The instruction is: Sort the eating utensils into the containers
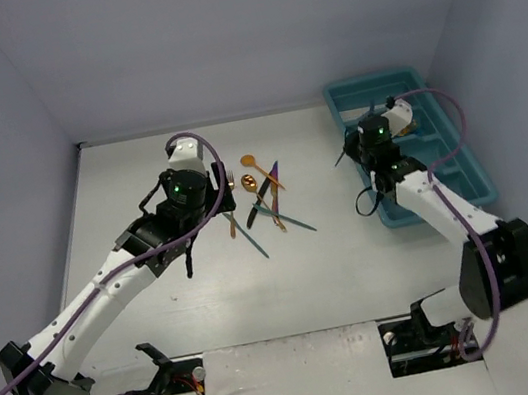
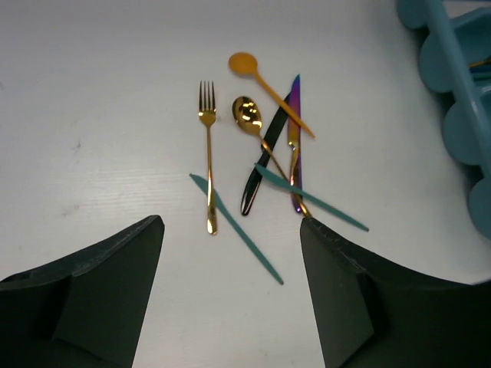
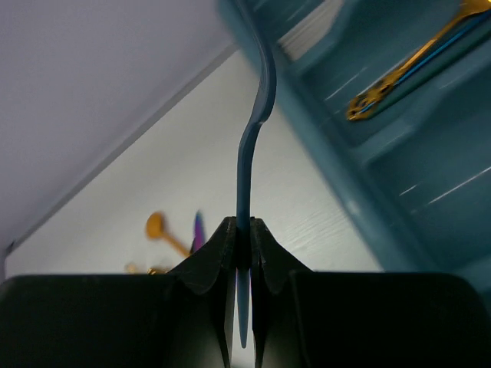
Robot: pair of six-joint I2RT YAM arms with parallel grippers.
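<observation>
Several eating utensils lie crossed in a pile (image 1: 264, 197) on the white table. In the left wrist view I see a gold fork (image 2: 207, 153), a gold spoon (image 2: 248, 113), an orange spoon (image 2: 265, 83), a black piece (image 2: 261, 170), a purple-iridescent knife (image 2: 294, 126) and two slim teal pieces (image 2: 239, 231). My left gripper (image 2: 230, 226) is open and empty just short of the pile. My right gripper (image 3: 242, 226) is shut on a teal-blue utensil (image 3: 247, 153) beside the near-left edge of the teal tray (image 1: 463, 174), also in the right wrist view (image 3: 337, 169).
A tray compartment holds a gold utensil (image 3: 406, 69), and another holds thin white pieces (image 3: 311, 31). The tray's scalloped edge (image 2: 460, 115) shows at the right of the left wrist view. Purple-grey walls enclose the table at the back and sides.
</observation>
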